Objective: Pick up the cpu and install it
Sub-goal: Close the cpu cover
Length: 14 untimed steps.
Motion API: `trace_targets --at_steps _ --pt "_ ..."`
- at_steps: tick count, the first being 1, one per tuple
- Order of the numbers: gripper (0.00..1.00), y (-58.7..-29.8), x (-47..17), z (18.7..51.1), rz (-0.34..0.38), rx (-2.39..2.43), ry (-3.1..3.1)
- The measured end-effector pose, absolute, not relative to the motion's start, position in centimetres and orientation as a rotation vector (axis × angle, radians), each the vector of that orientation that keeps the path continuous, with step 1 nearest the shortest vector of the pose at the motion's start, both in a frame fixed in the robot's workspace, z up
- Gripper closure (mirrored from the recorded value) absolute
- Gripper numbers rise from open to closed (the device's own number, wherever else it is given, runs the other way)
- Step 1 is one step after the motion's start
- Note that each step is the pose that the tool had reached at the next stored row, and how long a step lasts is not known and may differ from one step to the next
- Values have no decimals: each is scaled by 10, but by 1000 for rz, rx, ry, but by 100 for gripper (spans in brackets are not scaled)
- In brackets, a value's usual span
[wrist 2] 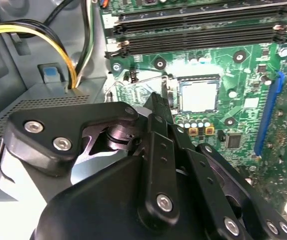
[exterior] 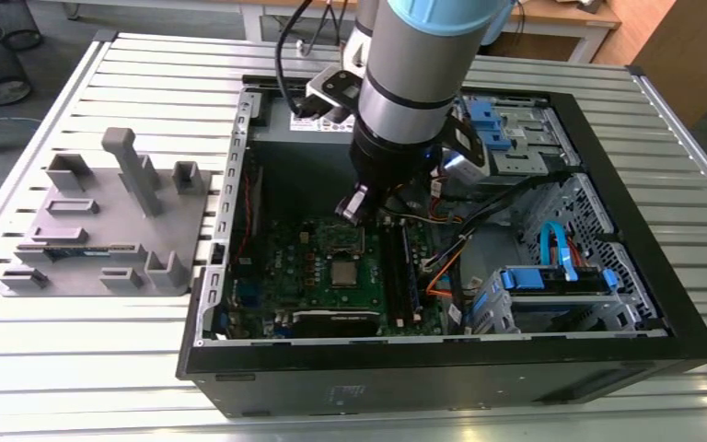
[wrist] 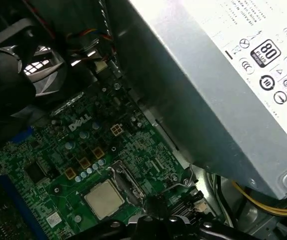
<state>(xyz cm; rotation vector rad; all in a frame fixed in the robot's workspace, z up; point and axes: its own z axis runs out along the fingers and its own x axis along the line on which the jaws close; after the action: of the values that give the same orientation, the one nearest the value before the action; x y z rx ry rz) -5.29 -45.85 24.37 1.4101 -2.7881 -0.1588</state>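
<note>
Small square silver-topped cpu (exterior: 345, 273) (wrist 2: 198, 96) (wrist: 103, 199) lies flat in its socket on the green motherboard (wrist 2: 243, 75) inside the open black computer case (exterior: 452, 368). The black two-finger gripper (exterior: 356, 207) (wrist 2: 156, 100) hangs just on its far side – fingers pressed together, holding nothing – above the silver socket frame (wrist 2: 168, 90).

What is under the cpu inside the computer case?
The cpu lies flat in its socket on the green motherboard. What is directly beneath it, the socket's contacts, is covered by the chip itself and cannot be seen.
</note>
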Motion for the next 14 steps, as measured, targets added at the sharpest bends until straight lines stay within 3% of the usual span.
trace_targets --at_steps 14 --pt "89 -479 -54 244 -159 1422 -2781"
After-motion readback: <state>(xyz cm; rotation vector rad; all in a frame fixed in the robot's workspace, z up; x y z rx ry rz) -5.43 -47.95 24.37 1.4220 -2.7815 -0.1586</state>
